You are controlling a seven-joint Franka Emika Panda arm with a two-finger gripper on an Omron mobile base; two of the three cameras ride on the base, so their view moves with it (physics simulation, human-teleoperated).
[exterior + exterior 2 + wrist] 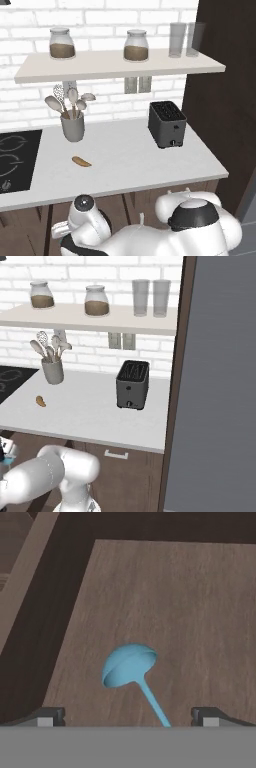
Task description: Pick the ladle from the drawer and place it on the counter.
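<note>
One thing matters from where I stand: the ladle (131,671) lies on the wooden floor of the open drawer (190,612), directly under the gripper (128,717), and its thin handle runs from the bowl back toward the hand, slanting slightly to one side and passing between the two finger tips (47,716). The jaws stand spread wide, one tip on each side of the handle, with nothing between them but that blue stem, and they appear to be above it, not yet touching. The bowl sits farther out, past the tips, rim tilted toward the drawer's dark side wall. Since the handle's long axis lies nearly across the line joining the tips, I judge a straight drop and a squeeze should catch it; a small shift toward the stem may help. Up above, the counter (130,160) has open room between the brown food piece (81,161) and the toaster (167,124).
</note>
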